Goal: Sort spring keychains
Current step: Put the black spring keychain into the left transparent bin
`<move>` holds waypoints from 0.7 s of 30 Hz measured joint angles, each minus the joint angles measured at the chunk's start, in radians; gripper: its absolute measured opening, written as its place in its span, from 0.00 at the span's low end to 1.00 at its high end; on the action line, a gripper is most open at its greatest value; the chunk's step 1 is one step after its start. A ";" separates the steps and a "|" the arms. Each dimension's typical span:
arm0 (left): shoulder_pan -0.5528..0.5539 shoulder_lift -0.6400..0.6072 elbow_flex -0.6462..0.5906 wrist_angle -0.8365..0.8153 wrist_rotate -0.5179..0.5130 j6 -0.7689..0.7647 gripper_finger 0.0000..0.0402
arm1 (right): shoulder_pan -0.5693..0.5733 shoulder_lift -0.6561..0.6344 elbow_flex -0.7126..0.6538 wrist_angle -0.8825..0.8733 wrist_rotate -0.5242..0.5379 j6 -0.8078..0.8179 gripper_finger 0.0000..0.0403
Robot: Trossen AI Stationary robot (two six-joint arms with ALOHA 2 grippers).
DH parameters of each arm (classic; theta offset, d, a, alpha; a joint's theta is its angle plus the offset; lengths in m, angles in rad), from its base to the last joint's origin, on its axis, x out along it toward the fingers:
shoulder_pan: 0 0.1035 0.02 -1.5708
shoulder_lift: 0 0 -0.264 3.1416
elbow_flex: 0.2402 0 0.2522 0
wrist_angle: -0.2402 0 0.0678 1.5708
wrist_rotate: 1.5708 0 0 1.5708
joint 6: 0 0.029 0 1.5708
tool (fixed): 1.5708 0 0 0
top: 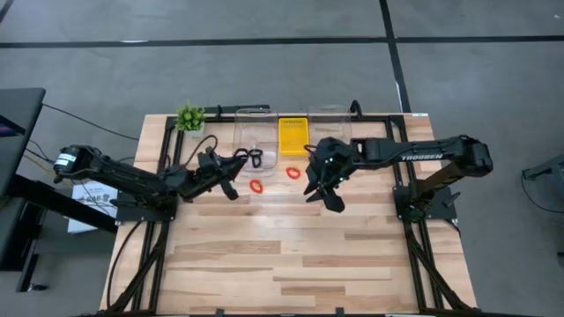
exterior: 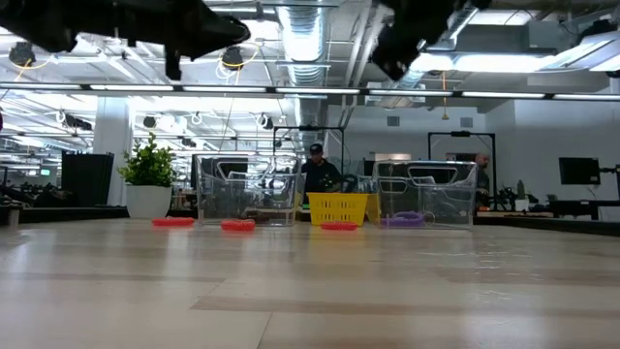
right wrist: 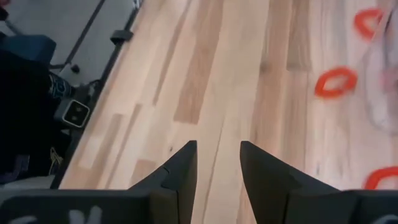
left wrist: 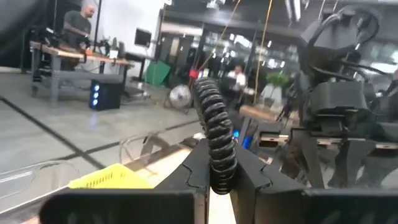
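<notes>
Black coiled keychain pinched upright in left claw.

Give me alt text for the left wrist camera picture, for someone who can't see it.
The left gripper is shut on a black spring keychain, a coiled loop standing up between its dark fingers. The yellow tray lies beyond, the right arm stands close by, and people sit at benches in the room behind.

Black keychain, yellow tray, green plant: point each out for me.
black keychain [left wrist: 214, 134], left wrist view, on its coil above the fingers.
yellow tray [top: 292, 135], high view, on its floor.
green plant [top: 189, 116], high view, on its leaves.
</notes>
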 joint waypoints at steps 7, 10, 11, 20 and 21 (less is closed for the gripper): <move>0.063 0.109 0.187 -0.338 0.057 -0.009 0.08 | 0.000 0.000 -0.200 0.153 0.006 0.108 0.28; 0.105 0.146 0.274 -0.486 0.072 -0.044 0.08 | 0.001 0.000 -0.277 0.205 0.026 0.170 0.28; 0.124 0.151 0.297 -0.541 0.072 -0.064 0.08 | 0.001 0.000 -0.301 0.220 0.026 0.190 0.28; 0.396 0.165 0.467 -1.007 0.374 -0.318 0.08 | 0.049 0.001 -0.441 0.341 0.032 0.328 0.28; 0.433 0.165 0.476 -1.043 0.424 -0.341 0.08 | 0.057 0.001 -0.448 0.359 0.036 0.337 0.28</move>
